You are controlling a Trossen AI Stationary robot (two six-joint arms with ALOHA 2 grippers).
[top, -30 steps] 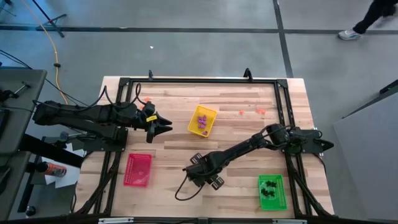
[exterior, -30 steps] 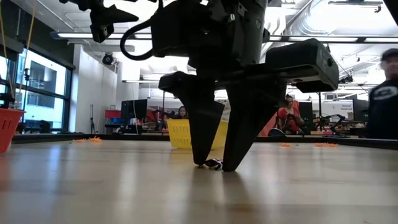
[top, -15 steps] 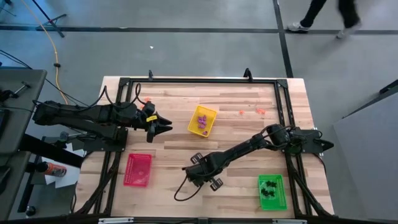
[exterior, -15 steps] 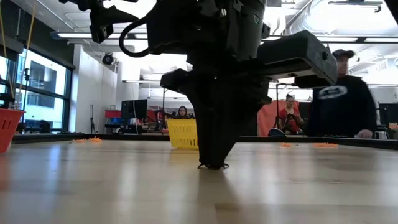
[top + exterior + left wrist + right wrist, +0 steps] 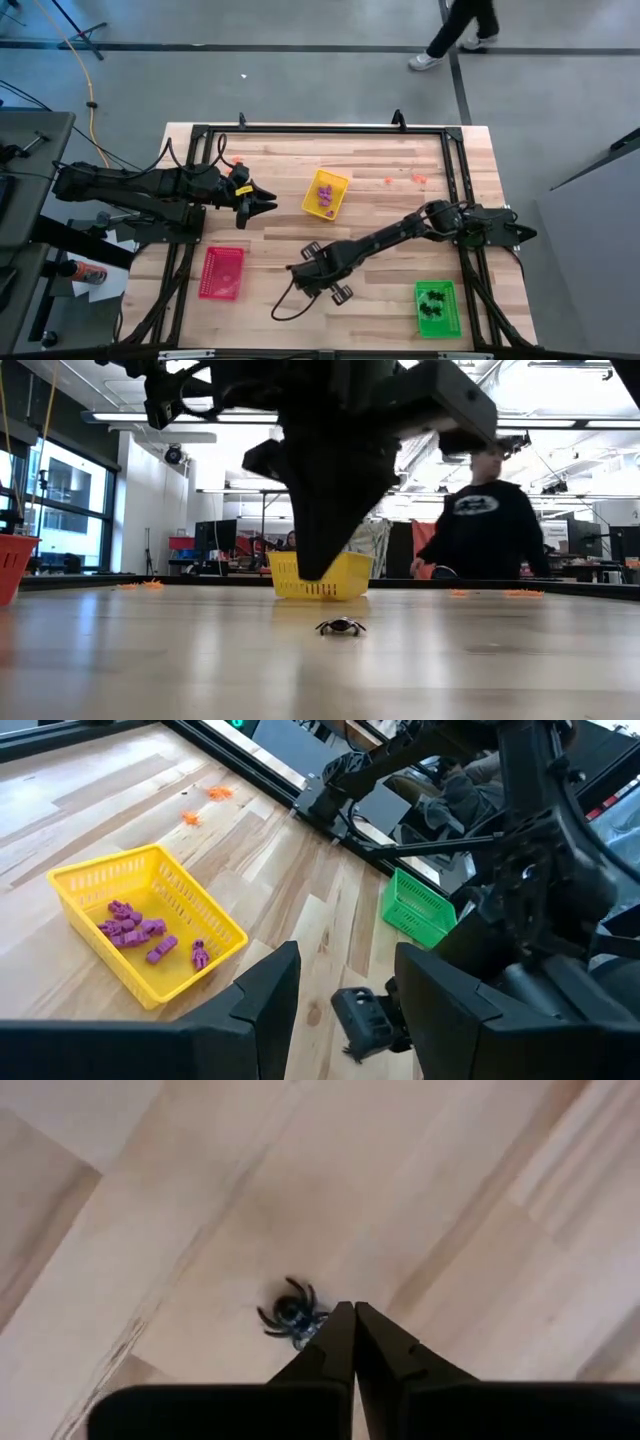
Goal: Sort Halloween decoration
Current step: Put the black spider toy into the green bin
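The step in hand is judged to be the pickup of a black spider trinket (image 5: 341,626) for the green tray (image 5: 436,308), where other black pieces are seen. The spider lies free on the table (image 5: 270,240). The right gripper (image 5: 318,568) is raised above it, its fingers pressed together on nothing. A good grasp is judged to require that the fingers be parted, centred so the spider's body sits between the tips, lowered until the wood is nearly touched, and only then closed; a trinket this small is easily squeezed out sideways.

Across the table from left to right, the red tray (image 5: 222,272) is found near the left edge. The left gripper (image 5: 262,207) is held idle above the wood, fingers apart and empty. The yellow tray (image 5: 326,194) holds purple pieces (image 5: 135,929). Orange trinkets (image 5: 404,180) lie loose near the far rail. Beyond the table, a person (image 5: 488,523) in dark clothing is seen crossing a workshop room with desks and ceiling lights.
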